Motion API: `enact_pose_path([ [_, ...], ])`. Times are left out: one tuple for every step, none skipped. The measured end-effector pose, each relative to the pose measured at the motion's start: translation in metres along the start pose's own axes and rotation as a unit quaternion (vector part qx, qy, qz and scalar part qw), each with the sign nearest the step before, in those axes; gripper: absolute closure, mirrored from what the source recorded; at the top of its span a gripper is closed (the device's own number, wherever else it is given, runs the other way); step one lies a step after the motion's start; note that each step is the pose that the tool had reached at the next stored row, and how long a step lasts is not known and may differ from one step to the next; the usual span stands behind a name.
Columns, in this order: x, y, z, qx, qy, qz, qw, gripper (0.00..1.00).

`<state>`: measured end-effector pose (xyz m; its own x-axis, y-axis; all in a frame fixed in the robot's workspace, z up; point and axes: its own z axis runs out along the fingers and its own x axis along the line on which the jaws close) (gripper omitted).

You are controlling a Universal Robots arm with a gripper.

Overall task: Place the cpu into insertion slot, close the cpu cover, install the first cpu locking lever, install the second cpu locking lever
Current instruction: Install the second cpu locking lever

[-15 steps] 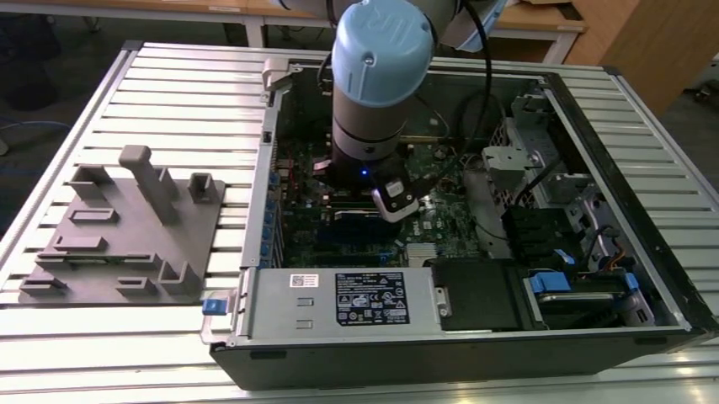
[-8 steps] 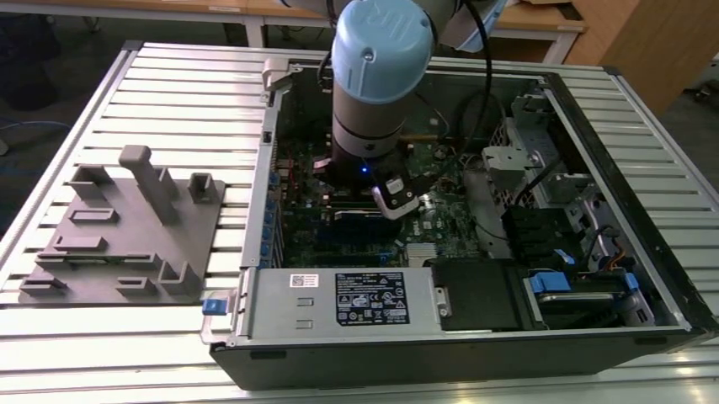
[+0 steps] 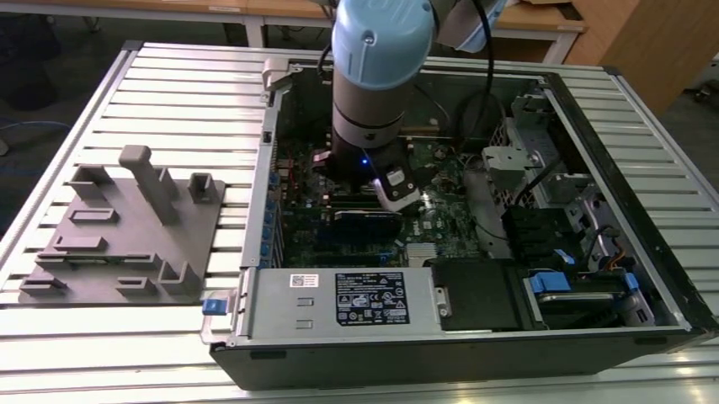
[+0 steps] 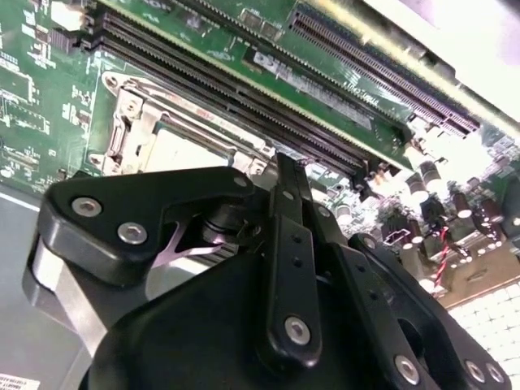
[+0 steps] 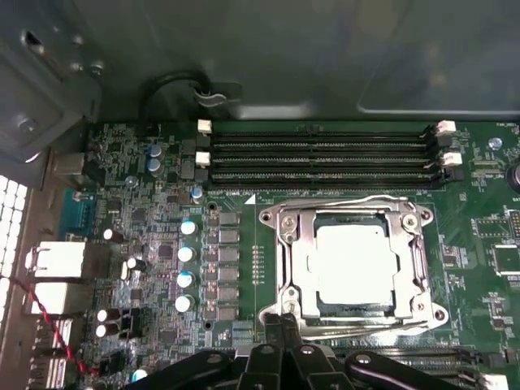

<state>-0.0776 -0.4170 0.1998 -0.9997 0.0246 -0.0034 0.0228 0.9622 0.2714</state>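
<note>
Inside insertion slot (image 5: 302, 244), seen in first wrist view: cpu (image 5: 349, 264) seated flat, silver top facing up, black rim of slot showing round it. Down over slot w/ cpu cover (image 5: 423, 260), lying level, window framing chip; same trio visible in second wrist view, cpu (image 4: 175, 150) under cover frame (image 4: 134, 122). Along cover edge on far side of slot from gripper: thin wire lever (image 5: 357, 200), lying low and parallel to edge. Along the near edge: second wire lever (image 5: 370, 328), also low. Gripper (image 5: 279, 323) right at that near edge of slot, approx at its corner; fingertips (image 5: 270, 327) pressed together, no gap, nothing seen btwn them. Can't tell whether tips touch lever or just hover over it. Beyond slot, past far lever: memory slots (image 5: 325, 158), running parallel. In exterior view: arm (image 3: 376, 76) reaching straight down into open pc case (image 3: 629, 126), over motherboard (image 3: 439, 210).
</note>
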Motion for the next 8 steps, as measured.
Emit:
enact_pose_path([
  [0.0001, 0.0028, 0.0009, 0.0042, 0.0000, 0.000, 1.0000, 0.90],
  [0.0001, 0.0053, 0.0020, 0.0088, -0.0002, 0.000, 1.0000, 0.90],
  [0.0002, 0.0064, 0.0024, 0.0124, -0.0003, 0.000, 0.9999, 0.90],
  [0.0002, 0.0066, 0.0026, 0.0152, -0.0003, 0.000, 0.9999, 0.90],
  [0.0001, 0.0066, 0.0026, 0.0175, -0.0004, 0.000, 0.9998, 0.90],
  [0.0001, 0.0066, 0.0026, 0.0190, -0.0004, 0.000, 0.9998, 0.90],
  [0.0001, 0.0065, 0.0026, 0.0195, -0.0004, 0.000, 0.9998, 0.90],
  [0.0002, 0.0065, 0.0026, 0.0197, -0.0004, 0.000, 0.9998, 0.90],
])
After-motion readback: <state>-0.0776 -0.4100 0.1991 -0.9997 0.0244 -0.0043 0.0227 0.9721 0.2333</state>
